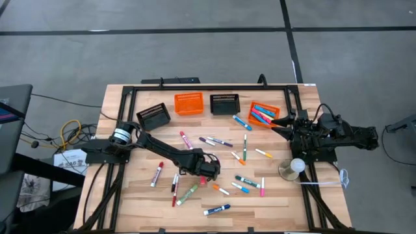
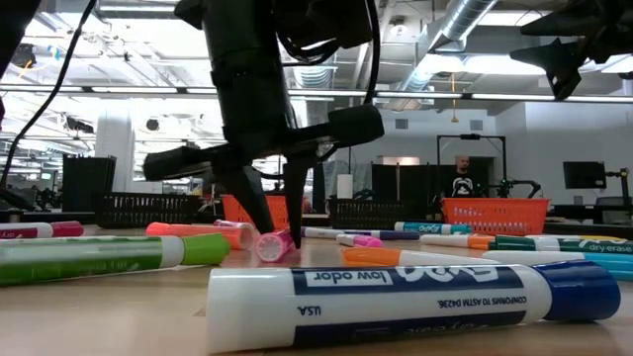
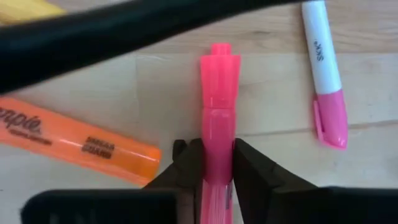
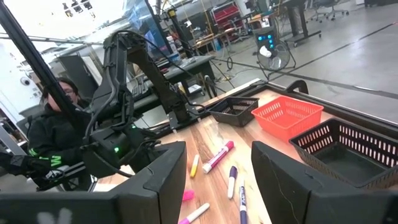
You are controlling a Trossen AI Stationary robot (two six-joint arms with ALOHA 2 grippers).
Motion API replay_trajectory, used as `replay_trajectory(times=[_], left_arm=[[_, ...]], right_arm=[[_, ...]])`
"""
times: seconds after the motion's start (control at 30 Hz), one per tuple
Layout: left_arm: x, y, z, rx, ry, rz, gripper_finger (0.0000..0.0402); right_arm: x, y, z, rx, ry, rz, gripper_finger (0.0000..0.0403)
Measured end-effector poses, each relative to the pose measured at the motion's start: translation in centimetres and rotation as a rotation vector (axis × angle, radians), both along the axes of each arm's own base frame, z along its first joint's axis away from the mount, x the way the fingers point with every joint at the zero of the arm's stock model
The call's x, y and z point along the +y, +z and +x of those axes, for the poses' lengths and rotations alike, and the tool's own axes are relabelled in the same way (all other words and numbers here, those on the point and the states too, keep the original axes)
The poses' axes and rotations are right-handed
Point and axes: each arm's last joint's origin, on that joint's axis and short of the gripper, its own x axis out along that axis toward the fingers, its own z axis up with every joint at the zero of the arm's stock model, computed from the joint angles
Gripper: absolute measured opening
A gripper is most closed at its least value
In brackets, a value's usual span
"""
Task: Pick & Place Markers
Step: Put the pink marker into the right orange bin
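Left tool (image 3: 217, 168) clamped on the pink marker (image 3: 219, 112) near the middle of the table (image 1: 130, 195), marker lying flat on the wood. Lift straight up, clear of the orange highlighter (image 3: 74, 140) just beside it. Right tool (image 1: 278, 124) open and empty at 3 o'clock over the orange basket (image 1: 262, 123).

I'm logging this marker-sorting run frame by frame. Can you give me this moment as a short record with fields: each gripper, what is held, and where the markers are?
left gripper: low over the table's middle, fingers closed on the pink highlighter
pink highlighter: lying on the wood
right gripper: open, empty, raised by the right orange basket
right orange basket: holds a few markers
loose markers: scattered across the table
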Motion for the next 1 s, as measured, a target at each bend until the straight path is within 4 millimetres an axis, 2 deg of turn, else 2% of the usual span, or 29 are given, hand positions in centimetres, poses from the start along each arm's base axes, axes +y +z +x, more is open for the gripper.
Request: replay_trajectory(times=[0.23, 0.43, 0.63, 1.0], left_arm=[[0.7, 0.0, 0.2, 0.0, 0.018, -0.005, 0.0076], [0.9, 0.0, 0.3, -0.005, 0.024, 0.008, 0.0066], [0.9, 0.0, 0.3, -0.009, 0.025, 0.012, 0.0077], [1.4, 1.5, 0.1, -0.054, 0.037, 0.053, 0.0078]], right_arm=[[0.0, 0.0, 0.0, -0.001, 0.0, 0.0, 0.0173], [0.0, 0.0, 0.0, 0.0, 0.0, 0.0, 0.0171], [0.0, 0.0, 0.0, 0.0, -0.003, -0.001, 0.0173], [0.0, 0.0, 0.0, 0.0, -0.003, -0.001, 0.0173]])
